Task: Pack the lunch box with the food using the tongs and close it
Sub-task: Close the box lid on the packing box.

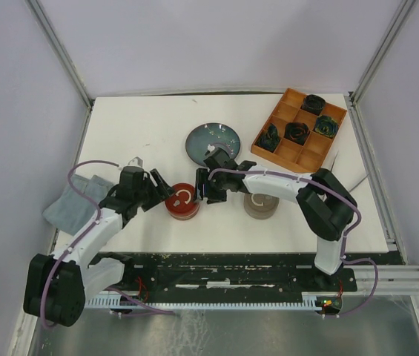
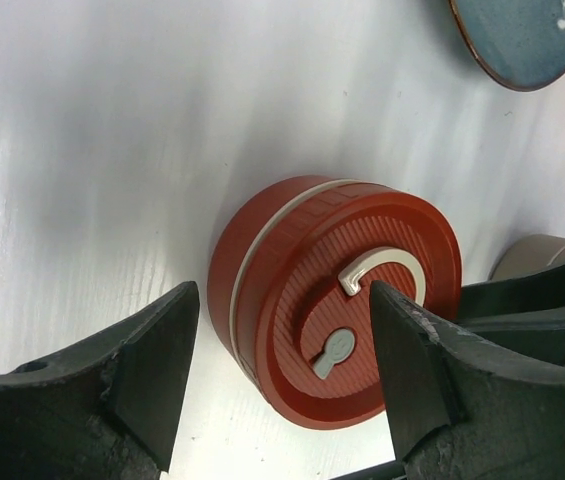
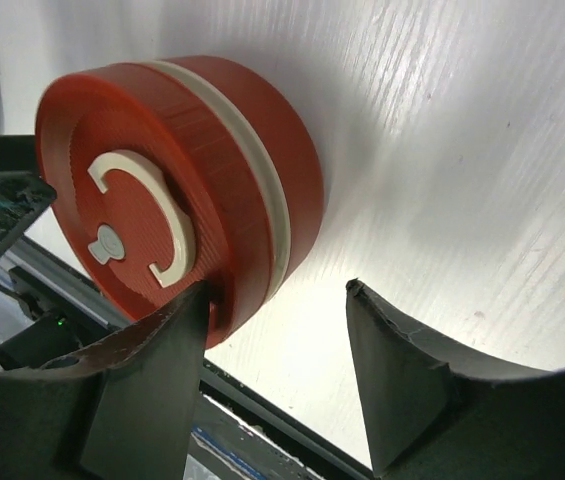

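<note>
The lunch box (image 1: 182, 201), a round red container with a pale band around its side and a pale C-shaped handle on top, is seen standing on the white table (image 1: 150, 126) with its lid on. It is flanked by both tools: the left tool (image 1: 162, 190) is placed just beside it on one side, and the right tool (image 1: 209, 191) just beside it on the other.

In the left wrist view the left tool's jaws are spread wide. The lunch box is seen partly within the gap, close against one finger (image 2: 412, 370), whose edge overlaps the lid's rim. Bare table is shown between the box and the other finger (image 2: 152, 370). Whether contact is made cannot be told, and nothing is gripped.

In the right wrist view the right tool's jaws are likewise parted, with only bare table between them. The lunch box is set off to one side, its lower edge covered by the nearer finger (image 3: 152, 390), and nothing is gripped.

A beige round container (image 1: 259, 205) is seen just beyond the right tool, partly under the arm. A blue-grey plate (image 1: 211, 141) lies farther back. At the far right an orange tray (image 1: 313, 157) with compartments is set, with dark green rosettes (image 1: 296, 132) in several of them. A grey cloth (image 1: 72, 204) lies at the left edge.
</note>
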Robot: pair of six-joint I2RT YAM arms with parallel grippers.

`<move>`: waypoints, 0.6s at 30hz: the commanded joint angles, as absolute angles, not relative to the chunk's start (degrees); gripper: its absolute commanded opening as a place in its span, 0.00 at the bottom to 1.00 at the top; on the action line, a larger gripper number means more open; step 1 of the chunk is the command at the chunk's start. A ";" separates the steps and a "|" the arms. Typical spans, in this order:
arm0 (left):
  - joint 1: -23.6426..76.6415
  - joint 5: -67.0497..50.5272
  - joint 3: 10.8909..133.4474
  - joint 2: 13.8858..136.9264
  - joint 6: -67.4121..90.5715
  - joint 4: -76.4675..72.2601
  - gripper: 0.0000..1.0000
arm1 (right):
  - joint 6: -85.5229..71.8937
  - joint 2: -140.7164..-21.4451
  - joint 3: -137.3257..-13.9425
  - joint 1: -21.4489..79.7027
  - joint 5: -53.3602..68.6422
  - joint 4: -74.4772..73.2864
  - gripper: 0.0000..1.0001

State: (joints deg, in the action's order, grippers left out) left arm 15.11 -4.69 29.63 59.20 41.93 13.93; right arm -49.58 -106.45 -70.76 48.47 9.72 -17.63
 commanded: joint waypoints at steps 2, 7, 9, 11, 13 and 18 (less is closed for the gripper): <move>14.77 -6.18 29.08 62.10 38.37 10.28 0.71 | -46.04 -111.24 -77.63 48.33 3.15 -25.15 0.62; 14.79 -8.42 26.88 63.68 38.80 9.14 0.61 | -46.56 -113.78 -73.50 48.95 2.26 -26.66 0.39; 14.81 -9.05 25.49 63.23 39.30 8.59 0.58 | -48.46 -113.08 -69.05 48.95 4.21 -22.36 0.38; 14.76 -9.93 23.94 62.40 40.30 7.84 0.54 | -50.18 -112.31 -65.31 48.96 6.99 -17.92 0.47; 14.77 -11.35 22.03 61.42 41.34 6.53 0.49 | -51.98 -111.55 -61.68 48.96 9.37 -12.52 0.47; 14.76 -12.17 19.45 59.02 42.76 6.82 0.54 | -54.74 -111.10 -56.55 48.96 11.81 -3.97 0.54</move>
State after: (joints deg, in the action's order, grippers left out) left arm 14.17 -8.62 22.83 59.57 41.50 3.31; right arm -54.43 -106.56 -63.02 47.77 13.13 -2.46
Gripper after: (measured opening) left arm 0.520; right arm 0.527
